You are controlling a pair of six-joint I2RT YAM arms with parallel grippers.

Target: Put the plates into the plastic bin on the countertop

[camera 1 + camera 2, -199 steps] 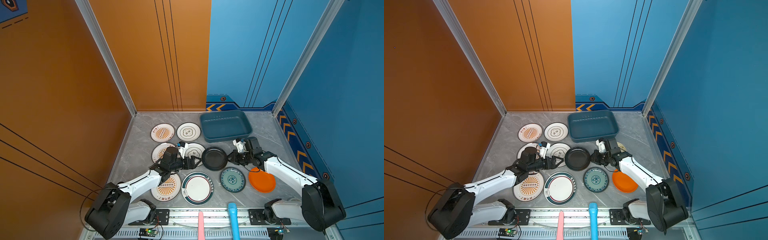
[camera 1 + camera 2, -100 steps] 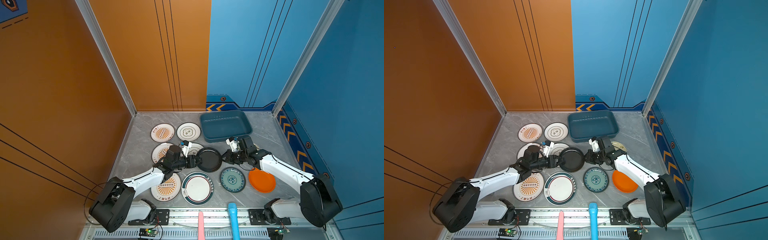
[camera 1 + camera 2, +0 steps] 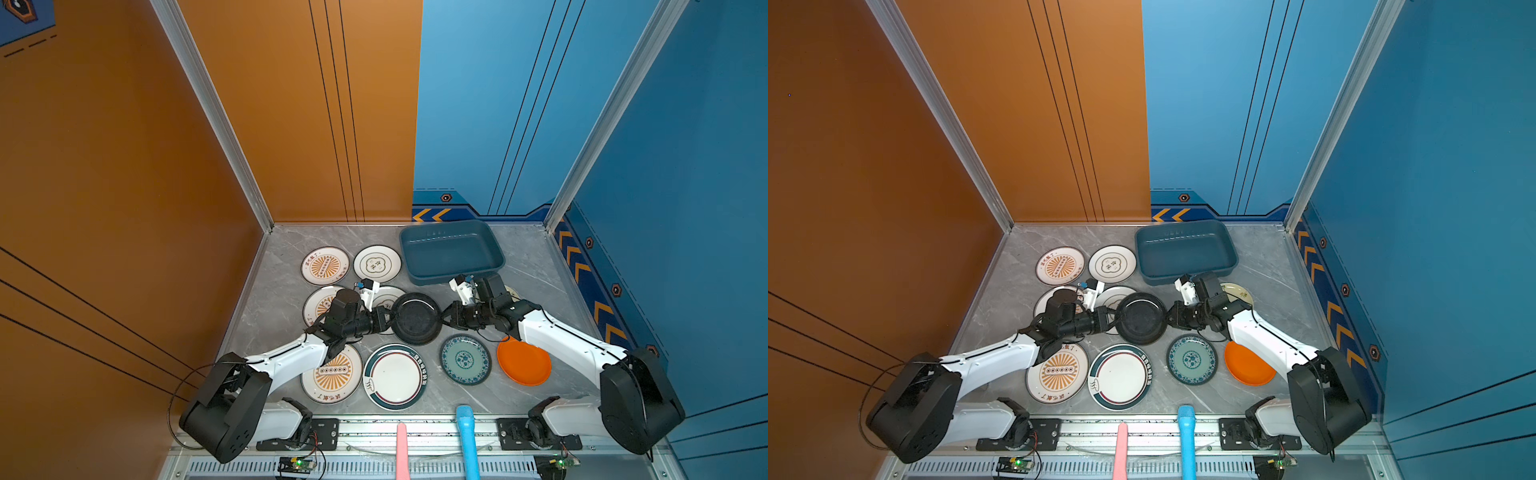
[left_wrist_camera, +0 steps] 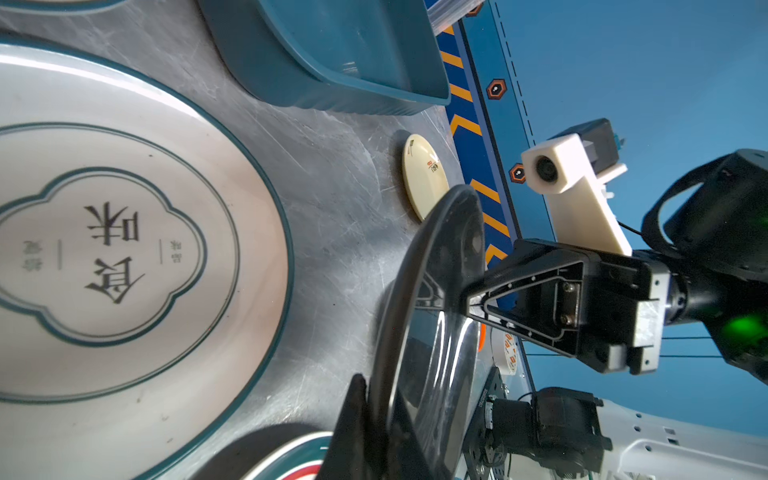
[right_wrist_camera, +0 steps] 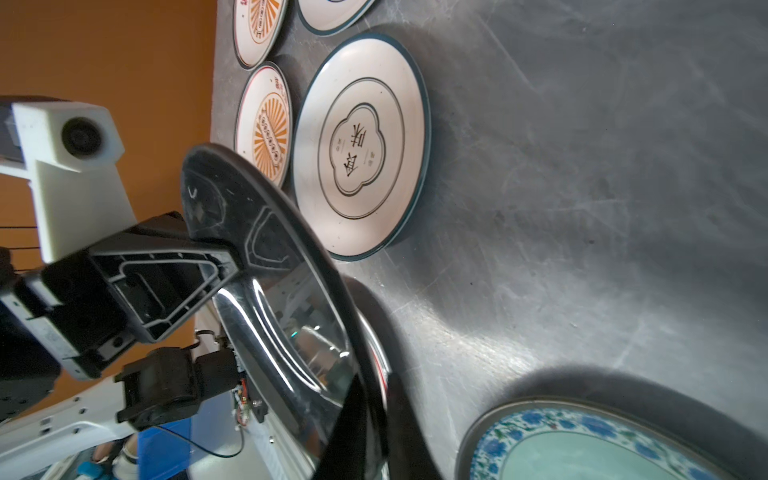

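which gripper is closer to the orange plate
Right. The right gripper is at the edge of the black plate nearest the orange plate; the left gripper grips its far edge.

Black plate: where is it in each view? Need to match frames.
Top view: black plate mid-scene, on the near side of the bin.
Top view: same spot.
Left wrist: close up, edge-on.
Right wrist: close up, tilted.
Landmark: the emblem plate beside it shows in all four.
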